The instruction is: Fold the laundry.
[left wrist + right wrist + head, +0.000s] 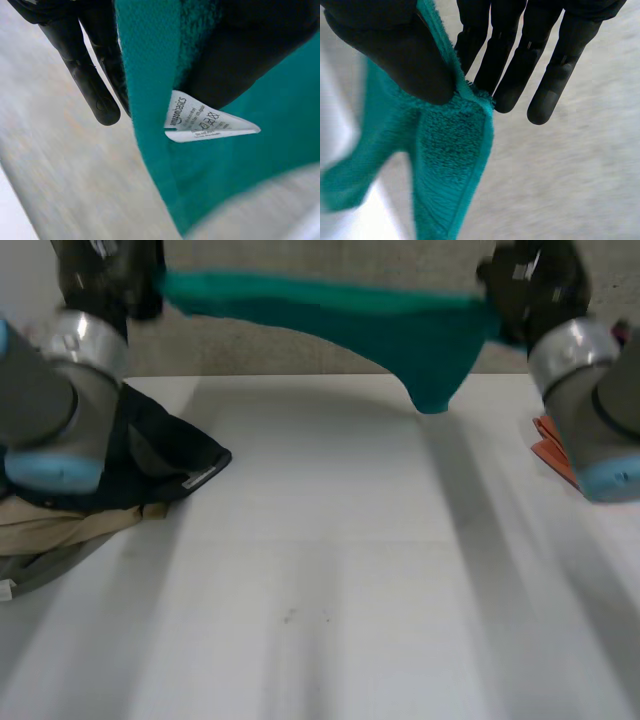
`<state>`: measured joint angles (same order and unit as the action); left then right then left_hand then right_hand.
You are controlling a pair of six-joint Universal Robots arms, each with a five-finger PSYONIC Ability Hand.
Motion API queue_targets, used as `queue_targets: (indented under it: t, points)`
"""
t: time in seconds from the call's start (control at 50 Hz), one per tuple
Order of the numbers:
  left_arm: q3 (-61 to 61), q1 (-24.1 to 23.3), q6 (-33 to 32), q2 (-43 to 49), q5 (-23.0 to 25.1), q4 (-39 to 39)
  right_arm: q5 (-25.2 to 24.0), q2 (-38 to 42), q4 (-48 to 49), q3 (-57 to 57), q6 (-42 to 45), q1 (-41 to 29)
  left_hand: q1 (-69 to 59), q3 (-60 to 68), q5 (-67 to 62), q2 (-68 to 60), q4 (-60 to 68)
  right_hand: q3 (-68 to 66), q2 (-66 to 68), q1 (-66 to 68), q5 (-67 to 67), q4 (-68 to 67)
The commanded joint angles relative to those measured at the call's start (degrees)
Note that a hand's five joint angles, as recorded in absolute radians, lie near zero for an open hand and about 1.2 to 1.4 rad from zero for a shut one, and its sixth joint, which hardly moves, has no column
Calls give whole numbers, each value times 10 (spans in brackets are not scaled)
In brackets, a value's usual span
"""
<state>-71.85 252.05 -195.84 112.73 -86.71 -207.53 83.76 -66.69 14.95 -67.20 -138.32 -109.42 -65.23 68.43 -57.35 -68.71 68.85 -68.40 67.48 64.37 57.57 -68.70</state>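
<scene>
Left hand (92, 87), right hand (520, 60) on towel (400, 325)

I am seeing a white table (330, 570) filling the foreground, and a speckled grey-beige surface (270, 350) is running along behind its far edge.

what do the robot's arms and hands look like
Both arms are thick, rounded tubes. The left arm and right arm have grey joints, a silvery band toward the wrist and light-blue end caps. The left hand and right hand are matte black, with long, slim, round-tipped fingers and a broader thumb.
</scene>
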Motion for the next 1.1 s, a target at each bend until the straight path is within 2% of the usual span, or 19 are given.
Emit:
queue_targets:
  t: [0.02,0.12,0.2,0.28,0.36,0.44,0.56,0.66,0.82,1.1]
  points:
    - [-163,1,0,-1,22,14,-66,-1,-45,-120,-29,32,-148,116,-127,-113,112,-116,125,156,124,-113]
    - [-217,3,0,-1,25,15,-69,84,-63,-132,-101,50,-148,116,-127,-113,112,-116,125,156,124,-113]
    - [-233,9,2,-5,22,15,-69,105,-95,-130,-145,65,-148,116,-127,-113,112,-98,107,139,107,-95]
    - [-240,16,3,-26,22,20,-70,106,-117,-128,-210,95,-148,116,-127,-113,112,227,-218,-187,-219,230]
    - [-241,19,7,-50,22,26,-69,106,-136,-122,-287,119,-148,116,-127,-113,112,357,-348,-317,-349,360]
    - [-237,20,23,-61,22,26,-79,107,-177,-121,-319,139,-148,116,-127,-113,112,390,-380,-349,-381,393]
    - [-222,20,38,-66,24,26,-105,121,-194,-116,-305,142,-148,116,-127,-113,112,395,-386,-354,-387,398]
    - [-209,21,39,-65,24,32,-119,142,-195,-106,-241,139,-148,116,-127,-113,112,373,-364,-333,-365,376]
    - [-194,21,40,-64,22,36,-115,173,-191,-86,-147,134,-148,116,-127,-113,112,366,-357,-326,-358,369]
    - [-184,18,52,-57,24,35,-112,201,-188,-43,-136,134,-148,116,-127,-113,112,269,-259,-228,-260,272]
